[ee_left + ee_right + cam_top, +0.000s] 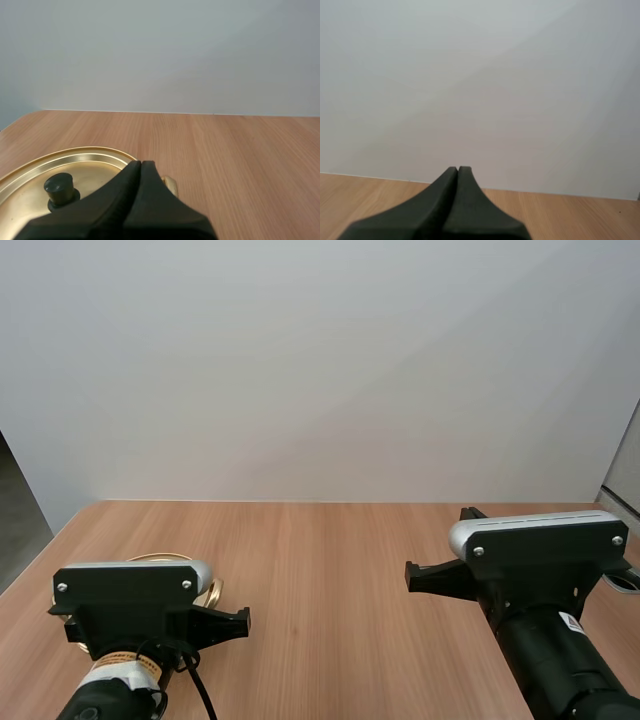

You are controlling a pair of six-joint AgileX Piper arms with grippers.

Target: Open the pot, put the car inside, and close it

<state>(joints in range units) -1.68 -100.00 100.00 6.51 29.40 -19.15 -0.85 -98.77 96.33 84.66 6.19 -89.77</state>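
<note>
**Wood table, lidded gold pot under my left gripper**

Pale brown wood grain runs away from me across the table [330, 560] to a plain white wall [320, 370]. The pot [211, 592] sits at the table's near left, mostly hidden beneath my left arm [128, 612] in the high view. It is a shiny gold-coloured metal, smooth and round. The lid [95, 167] is on it, a shallow disc with a raised rim. A short black knob [60, 188], round and matte, stands upright at the lid's middle. A small gold side handle [171, 184] pokes out just past the rim. I can read no brand or writing on the pot or the lid.

My left gripper [140, 163] hangs over the lid's edge, right of the knob. Its two black fingers are pressed together into one dark wedge with nothing between them. I cannot tell whether they touch the lid.

My right gripper [458, 168] is well apart from the pot, over bare wood on the table's right side and pointing toward the wall. Its fingers are likewise pressed together on nothing.

A yellow-orange band [125, 668] wraps the left arm, and its dark print is too small for me to read. My right arm [545, 640] carries a small white sticker [570, 622] with a red mark, also unreadable.
</note>
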